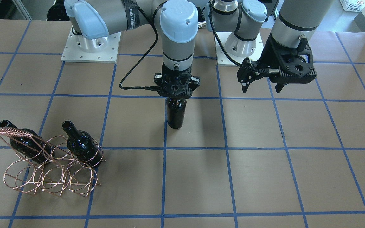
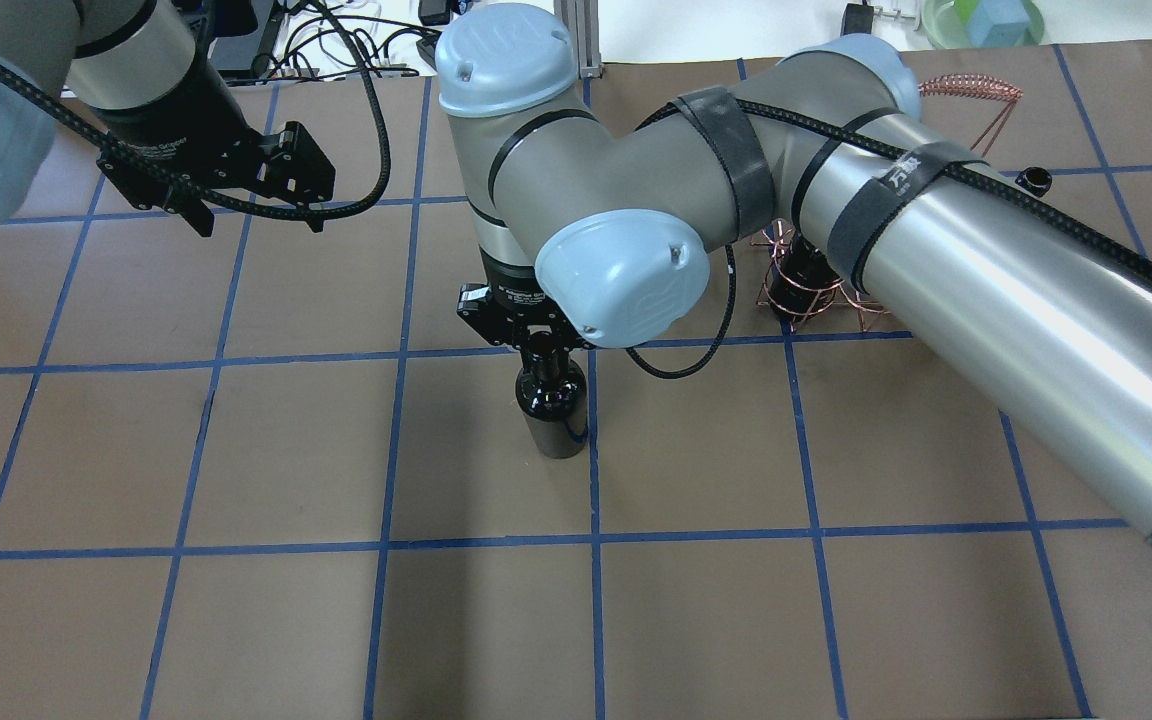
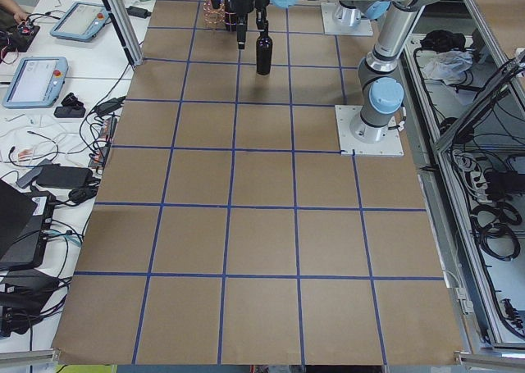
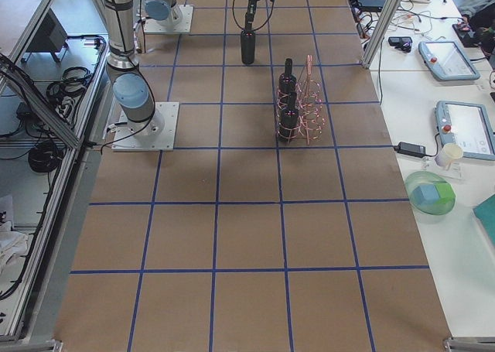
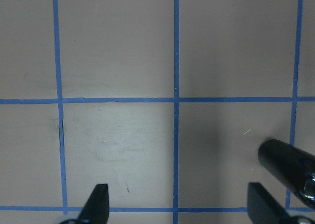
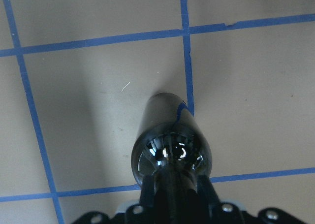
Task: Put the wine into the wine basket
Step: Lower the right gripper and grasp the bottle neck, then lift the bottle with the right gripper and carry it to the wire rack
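My right gripper is shut on the neck of the wine, a glossy near-black bottle held upright at the table's middle, its base at or just above the paper. The bottle also shows in the overhead view and the right wrist view. The copper wire wine basket stands to the robot's right and holds two look-alike bottles. In the overhead view my right arm hides most of the basket. My left gripper hangs open and empty above the table, away from the bottle.
The two arm base plates sit at the robot's edge of the table. Blue tape lines grid the brown paper. A green bowl and tablets lie on a side bench off the table.
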Robot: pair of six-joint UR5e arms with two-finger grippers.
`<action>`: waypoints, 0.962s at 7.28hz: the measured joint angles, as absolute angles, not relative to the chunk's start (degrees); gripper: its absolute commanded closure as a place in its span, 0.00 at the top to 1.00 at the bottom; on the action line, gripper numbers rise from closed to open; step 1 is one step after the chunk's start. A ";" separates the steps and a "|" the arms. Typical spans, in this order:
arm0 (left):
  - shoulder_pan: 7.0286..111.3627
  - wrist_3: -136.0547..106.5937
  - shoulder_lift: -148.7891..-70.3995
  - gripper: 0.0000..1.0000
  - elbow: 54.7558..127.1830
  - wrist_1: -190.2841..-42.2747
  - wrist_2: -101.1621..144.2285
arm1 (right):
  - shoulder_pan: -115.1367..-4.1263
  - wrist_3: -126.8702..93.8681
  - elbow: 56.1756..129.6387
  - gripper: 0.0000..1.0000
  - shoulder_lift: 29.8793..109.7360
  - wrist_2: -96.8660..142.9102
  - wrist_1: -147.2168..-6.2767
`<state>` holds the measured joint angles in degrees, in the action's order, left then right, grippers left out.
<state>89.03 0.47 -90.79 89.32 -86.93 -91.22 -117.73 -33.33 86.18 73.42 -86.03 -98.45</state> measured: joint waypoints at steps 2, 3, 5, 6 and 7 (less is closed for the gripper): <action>89.03 0.45 -90.79 1.00 89.37 -86.87 -91.18 | -117.23 -33.14 85.60 0.00 75.75 -86.37 -97.05; 89.02 0.44 -90.76 1.00 89.38 -86.88 -91.17 | -115.44 -30.27 85.34 0.00 78.83 -86.79 -93.62; 88.96 0.44 -90.72 1.00 89.39 -86.86 -91.22 | -106.21 -18.54 85.17 0.00 84.43 -89.90 -85.72; 88.92 0.44 -90.71 1.00 89.39 -86.88 -91.26 | -100.21 -11.72 85.12 0.00 86.23 -91.22 -83.29; 88.90 0.44 -90.71 1.00 89.39 -86.88 -91.27 | -94.12 -4.60 85.07 0.00 87.25 -92.01 -82.18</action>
<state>88.90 0.44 -90.71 89.39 -86.88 -91.27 -94.12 -4.60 85.07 87.25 -92.01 -82.18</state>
